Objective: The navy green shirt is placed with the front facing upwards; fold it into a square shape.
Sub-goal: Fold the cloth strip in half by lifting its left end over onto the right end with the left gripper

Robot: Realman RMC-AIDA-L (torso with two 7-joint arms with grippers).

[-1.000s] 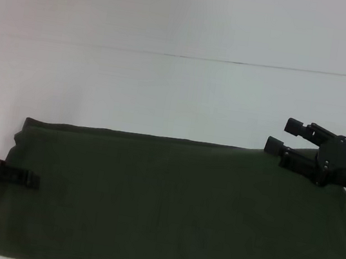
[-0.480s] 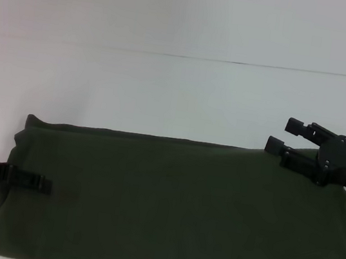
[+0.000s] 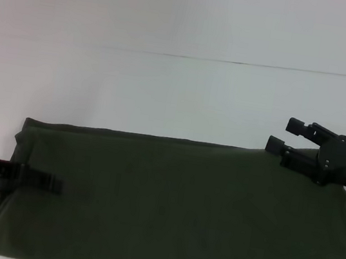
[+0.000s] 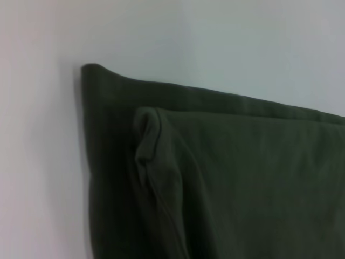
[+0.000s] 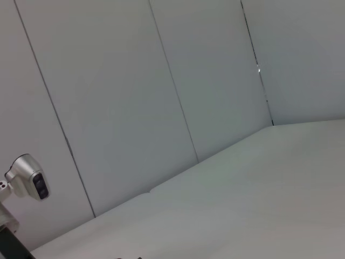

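The navy green shirt (image 3: 174, 208) lies flat on the white table as a long rectangle running left to right, with a plain green face up. My left gripper (image 3: 45, 181) reaches in low from the left, its tip over the shirt's left end. The left wrist view shows that end of the shirt (image 4: 242, 162) with stacked folded layers and a rolled inner edge (image 4: 146, 154). Over the shirt's far right corner my right gripper (image 3: 284, 136) hovers open with nothing between its fingers.
The white table (image 3: 165, 96) stretches beyond the shirt to a pale wall at the back. The right wrist view shows only wall panels, the tabletop (image 5: 242, 194) and a small white device (image 5: 27, 178) on my left arm.
My left gripper has slid to the right, farther over the shirt's left end. The right arm has not moved, and the shirt's left edge has shifted a little to the right.
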